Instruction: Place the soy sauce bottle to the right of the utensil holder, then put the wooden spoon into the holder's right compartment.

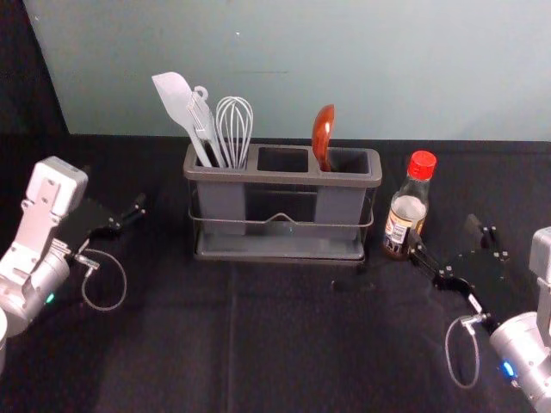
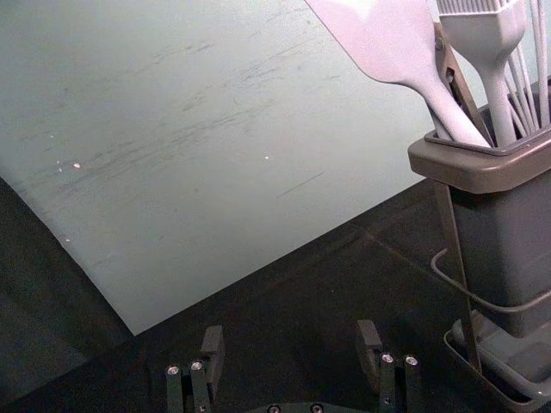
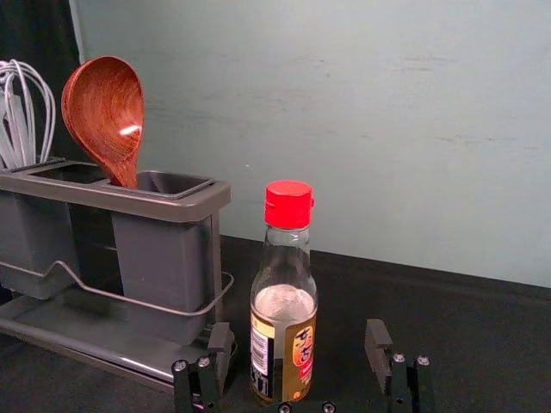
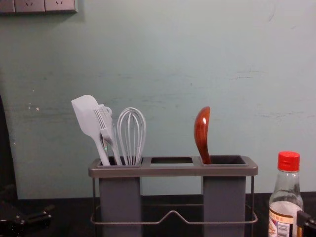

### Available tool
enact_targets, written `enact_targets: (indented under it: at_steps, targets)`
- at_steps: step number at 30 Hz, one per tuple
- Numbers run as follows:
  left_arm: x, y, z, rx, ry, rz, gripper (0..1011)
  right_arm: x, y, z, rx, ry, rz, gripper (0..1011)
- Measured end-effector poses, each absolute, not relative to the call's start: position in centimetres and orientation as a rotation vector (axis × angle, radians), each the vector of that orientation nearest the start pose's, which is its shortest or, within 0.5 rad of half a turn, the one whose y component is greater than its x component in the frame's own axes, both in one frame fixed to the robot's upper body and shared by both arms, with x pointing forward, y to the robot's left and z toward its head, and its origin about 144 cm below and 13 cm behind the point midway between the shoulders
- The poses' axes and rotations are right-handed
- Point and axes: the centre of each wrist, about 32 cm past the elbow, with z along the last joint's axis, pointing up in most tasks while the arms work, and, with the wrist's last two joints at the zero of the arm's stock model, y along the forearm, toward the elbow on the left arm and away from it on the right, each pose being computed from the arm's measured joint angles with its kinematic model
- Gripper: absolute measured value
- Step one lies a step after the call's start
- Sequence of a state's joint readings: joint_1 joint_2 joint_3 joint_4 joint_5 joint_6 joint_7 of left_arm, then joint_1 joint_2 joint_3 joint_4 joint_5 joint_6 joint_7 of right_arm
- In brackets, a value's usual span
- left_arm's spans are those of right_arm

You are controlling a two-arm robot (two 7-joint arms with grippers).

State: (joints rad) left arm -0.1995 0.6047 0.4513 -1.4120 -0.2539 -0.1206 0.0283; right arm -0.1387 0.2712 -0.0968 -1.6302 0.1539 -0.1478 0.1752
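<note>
Right gripper (image 1: 447,238) at lower right of head view, fingers apart, one fingertip just beside the soy sauce bottle (image 1: 408,212), which stands upright right of the utensil holder (image 1: 280,249). Wooden spoon (image 1: 323,136), upper centre-right, sits in holder's right compartment. Left gripper (image 1: 120,211) at left, idle, fingers apart.

Spatula (image 4: 86,112), brush (image 4: 106,127), whisk (image 4: 131,136) bunched together; socket panel (image 4: 39,5) on wall (image 4: 168,64); black cloth (image 1: 172,344).
</note>
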Motion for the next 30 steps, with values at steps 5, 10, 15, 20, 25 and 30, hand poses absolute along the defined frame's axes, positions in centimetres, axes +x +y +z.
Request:
enact_targets:
  at_steps: [5,10,15,20,25,30]
  targets:
    - [48.86,30.97,113.98,0.304,-0.285,1.248,1005,41.61,-27.15,112.19,-0.048,-0.106,-1.271,1003]
    - [48.86,30.97,113.98,0.304,-0.285,1.248,1005,41.60,-27.16,112.21,-0.048,-0.106,-1.270,1002]
    - [48.86,30.97,113.98,0.305,-0.285,1.248,1005,41.60,-27.15,112.22,-0.047,-0.106,-1.270,1002]
    - [48.86,30.96,113.98,0.304,-0.285,1.248,1005,41.60,-27.14,112.23,-0.047,-0.106,-1.269,1002]
    - [48.86,30.97,113.98,0.304,-0.285,1.248,1005,41.60,-27.14,112.25,-0.047,-0.106,-1.269,1002]
    - [48.86,30.97,113.98,0.304,-0.285,1.248,1005,41.61,-27.14,112.27,-0.046,-0.107,-1.269,1003]
